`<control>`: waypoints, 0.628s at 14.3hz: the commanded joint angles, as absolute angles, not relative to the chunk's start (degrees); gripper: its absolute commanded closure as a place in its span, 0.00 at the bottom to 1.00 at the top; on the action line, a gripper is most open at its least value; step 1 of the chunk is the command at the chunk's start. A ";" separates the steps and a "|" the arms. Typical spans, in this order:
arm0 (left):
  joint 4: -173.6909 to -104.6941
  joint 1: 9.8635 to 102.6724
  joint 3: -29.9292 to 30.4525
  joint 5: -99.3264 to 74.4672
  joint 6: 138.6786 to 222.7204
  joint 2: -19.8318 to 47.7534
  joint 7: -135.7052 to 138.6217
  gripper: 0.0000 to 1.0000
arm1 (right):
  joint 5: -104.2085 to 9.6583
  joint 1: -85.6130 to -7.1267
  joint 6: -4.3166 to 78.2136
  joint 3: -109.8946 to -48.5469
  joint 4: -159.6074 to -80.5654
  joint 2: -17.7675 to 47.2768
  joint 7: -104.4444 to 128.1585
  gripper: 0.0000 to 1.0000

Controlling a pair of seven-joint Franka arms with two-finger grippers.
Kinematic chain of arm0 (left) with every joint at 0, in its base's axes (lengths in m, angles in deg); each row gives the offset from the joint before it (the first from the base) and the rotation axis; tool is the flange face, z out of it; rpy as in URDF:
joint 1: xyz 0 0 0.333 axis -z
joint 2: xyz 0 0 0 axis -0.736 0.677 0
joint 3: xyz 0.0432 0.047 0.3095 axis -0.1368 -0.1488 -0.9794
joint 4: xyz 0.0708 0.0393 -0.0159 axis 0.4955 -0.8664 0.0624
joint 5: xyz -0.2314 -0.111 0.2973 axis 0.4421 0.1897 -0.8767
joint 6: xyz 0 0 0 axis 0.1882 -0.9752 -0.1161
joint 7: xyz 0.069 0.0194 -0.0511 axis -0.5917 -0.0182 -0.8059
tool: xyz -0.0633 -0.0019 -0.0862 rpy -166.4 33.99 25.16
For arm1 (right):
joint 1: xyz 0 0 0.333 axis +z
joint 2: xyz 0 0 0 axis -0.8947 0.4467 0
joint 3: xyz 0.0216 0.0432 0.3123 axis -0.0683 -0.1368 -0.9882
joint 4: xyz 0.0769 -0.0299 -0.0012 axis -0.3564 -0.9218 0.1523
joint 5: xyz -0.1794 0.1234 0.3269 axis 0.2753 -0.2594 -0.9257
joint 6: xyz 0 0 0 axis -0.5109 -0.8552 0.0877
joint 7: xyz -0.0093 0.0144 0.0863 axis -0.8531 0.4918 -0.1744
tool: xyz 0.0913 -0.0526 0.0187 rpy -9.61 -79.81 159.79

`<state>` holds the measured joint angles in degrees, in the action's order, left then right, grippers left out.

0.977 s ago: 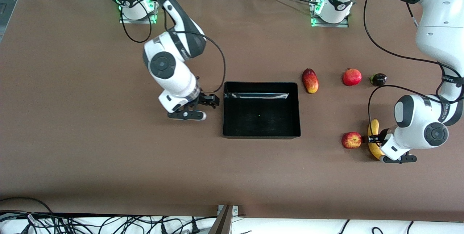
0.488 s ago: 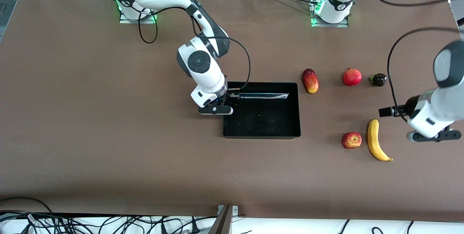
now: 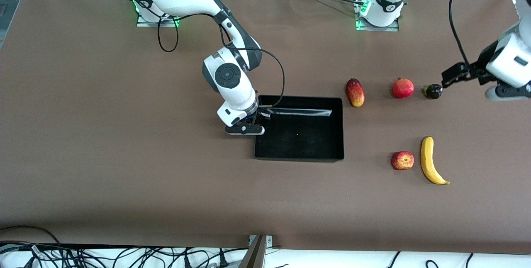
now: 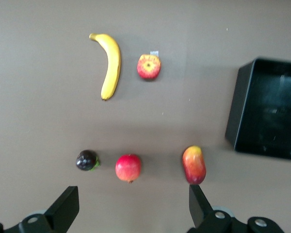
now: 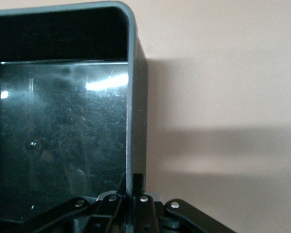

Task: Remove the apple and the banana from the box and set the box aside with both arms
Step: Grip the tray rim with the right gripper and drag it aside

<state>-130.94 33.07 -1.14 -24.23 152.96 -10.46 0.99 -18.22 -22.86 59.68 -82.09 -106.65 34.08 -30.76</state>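
Brown tabletop (image 3: 103, 135): right gripper (image 3: 258, 118) pinches the black tray's (image 3: 299, 158) wall at its right-arm end; left gripper (image 3: 450, 77), fingers spread and empty, hangs above the mangosteen (image 3: 433, 91).

- Shallow glossy black plastic tray (image 5: 63, 121): cut off by the right wrist view's edges; two corners only in the left wrist view.
- Right pincer (image 5: 134, 187): fingertips in frame.
- Left pincer (image 4: 131, 208): finger bases cropped.
- Small dark round fruit (image 3: 433, 91): kind indeterminate.
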 commanded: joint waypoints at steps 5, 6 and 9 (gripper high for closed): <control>-138.09 36.67 -7.34 -21.42 154.15 -18.69 7.38 0.00 | -18.60 -24.35 42.46 -70.98 -107.45 24.00 -23.69 1.00; -138.09 37.28 -7.43 -21.42 154.06 -18.87 7.21 0.00 | -18.60 -25.23 41.66 -69.83 -109.03 22.25 -22.02 1.00; -137.66 41.33 -10.86 -20.03 153.89 -20.00 5.55 0.00 | -18.60 -30.05 42.26 -68.59 -117.19 16.10 -13.25 1.00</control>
